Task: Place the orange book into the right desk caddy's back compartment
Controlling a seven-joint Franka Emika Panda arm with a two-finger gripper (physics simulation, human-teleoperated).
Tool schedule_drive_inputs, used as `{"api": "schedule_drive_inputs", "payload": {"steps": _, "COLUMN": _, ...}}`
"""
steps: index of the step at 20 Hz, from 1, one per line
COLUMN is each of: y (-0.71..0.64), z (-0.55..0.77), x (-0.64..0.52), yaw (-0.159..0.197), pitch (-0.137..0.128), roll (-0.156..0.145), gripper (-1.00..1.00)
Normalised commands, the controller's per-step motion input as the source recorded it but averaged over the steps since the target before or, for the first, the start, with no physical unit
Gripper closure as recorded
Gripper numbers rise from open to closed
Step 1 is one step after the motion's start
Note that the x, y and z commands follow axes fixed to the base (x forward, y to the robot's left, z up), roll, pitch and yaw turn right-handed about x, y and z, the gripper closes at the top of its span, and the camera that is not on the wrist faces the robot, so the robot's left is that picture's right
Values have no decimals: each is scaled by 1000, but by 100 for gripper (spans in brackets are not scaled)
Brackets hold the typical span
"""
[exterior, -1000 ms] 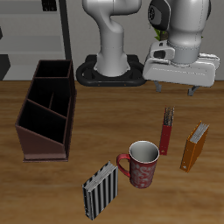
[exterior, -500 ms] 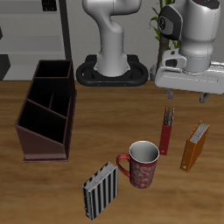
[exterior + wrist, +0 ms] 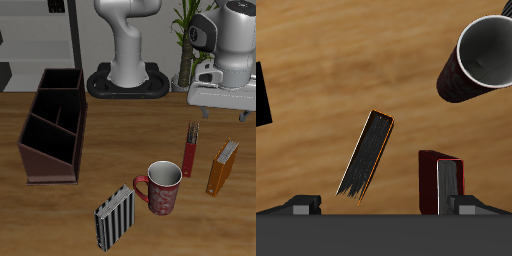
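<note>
The orange book stands upright on the table beside the red book. In the wrist view the orange book shows from above, a thin dark top with an orange edge. My gripper hovers well above the two books, farther back than they are, open and empty. Its fingertips show spread wide in the wrist view, the gripper holding nothing. The right desk caddy, dark brown with inner dividers, stands far across the table. Its wide undivided section lies nearest the table's front edge.
A red patterned mug stands near the books toward the front edge; it also shows in the wrist view. A black-and-white striped book stands near the front edge. The red book is close beside the orange one. A dark shape sits at the wrist view's edge.
My gripper has moved sideways, away from the caddy, from above the red book to above the space between the red and orange books. Nothing on the table has moved.
</note>
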Motion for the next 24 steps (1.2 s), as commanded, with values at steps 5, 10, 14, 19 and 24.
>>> {"api": "schedule_drive_inputs", "payload": {"steps": 5, "y": 187, "z": -187, "x": 90, "yaw": -14, "pitch": -5, "roll": 13, "gripper": -100}}
{"api": "schedule_drive_inputs", "payload": {"steps": 10, "y": 163, "z": -266, "x": 78, "yaw": 9, "pitch": 14, "roll": 25, "gripper": -100}}
{"api": "schedule_drive_inputs", "payload": {"steps": 14, "y": 46, "z": -193, "x": 65, "yaw": 7, "pitch": 12, "roll": 15, "gripper": -100}}
{"api": "schedule_drive_inputs", "payload": {"steps": 19, "y": 84, "z": -287, "x": 129, "yaw": 8, "pitch": 21, "roll": 8, "gripper": -100}}
{"api": "schedule_drive_inputs", "payload": {"steps": 24, "y": 17, "z": -228, "x": 35, "yaw": 12, "pitch": 10, "roll": 11, "gripper": -100}}
